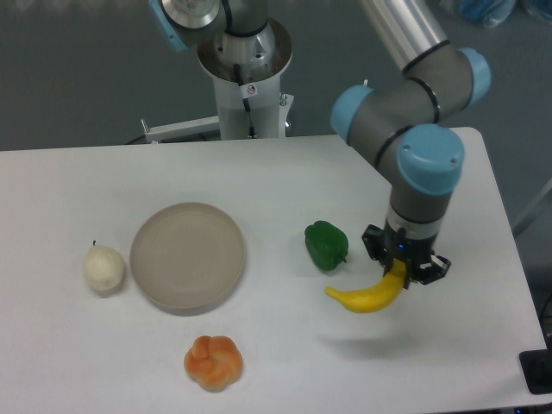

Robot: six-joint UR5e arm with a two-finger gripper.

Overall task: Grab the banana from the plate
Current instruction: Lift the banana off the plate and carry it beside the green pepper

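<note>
Far left on the desk (103, 172) sits the pale fruit (103, 268), and just beside it the plate (187, 256) lies bare. The orange fruit (213, 362) rests below it, the green pepper (326, 246) further right. And there's the banana (366, 296), off the plate and in the air, its shadow on the desk beneath! The fingers (405, 266) are clamped on its right end only, so most of its length hangs out to the left. The risk: that off-centre hold could let it swivel or slip free, or its low tip could clip the pepper nearby. The arm reaches in from upper right, wrist pointing straight down.
</note>
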